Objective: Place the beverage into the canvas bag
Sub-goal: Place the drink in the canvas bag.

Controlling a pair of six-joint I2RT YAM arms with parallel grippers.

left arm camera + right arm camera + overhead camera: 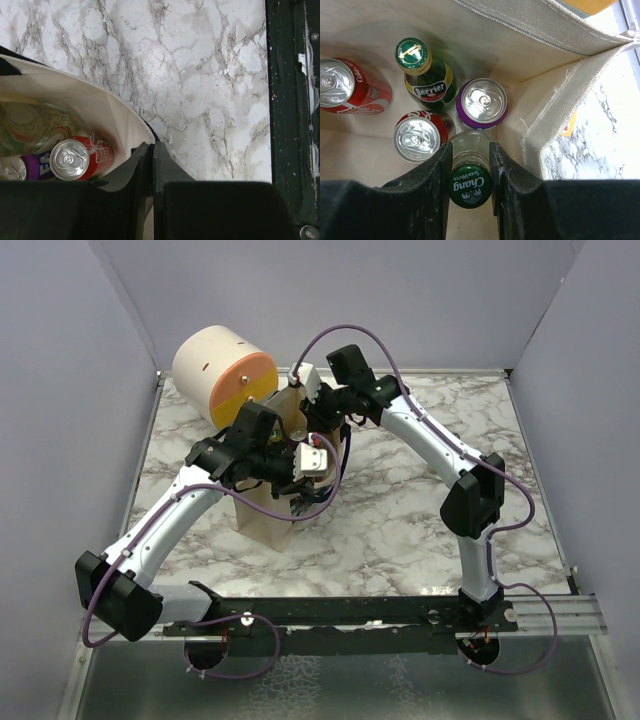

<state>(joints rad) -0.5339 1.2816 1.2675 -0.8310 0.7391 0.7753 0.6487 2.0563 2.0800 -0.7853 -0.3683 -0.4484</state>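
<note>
Right now I'm holding the Chang soda water bottle [469, 186] inside the canvas bag [560, 20], right tool [470, 150] clamped on its neck and left tool [151, 150] pinching the bag's rim. Next, I'm judging, comes seating it upright, then releasing.

A white marble-patterned table with grey veins [400, 530] fills the middle of the top view. Plain pale lavender-grey walls [400, 300] close it in at 9, 12 and 3 o'clock. A black metal rail [350, 615] runs along the table's 6 o'clock edge, meeting a silvery ribbed bar [560, 612] at 4 o'clock. Beyond the rail, at 6 o'clock, lies a glossy dark grey-green surface [350, 685]. The light is soft and even.
</note>
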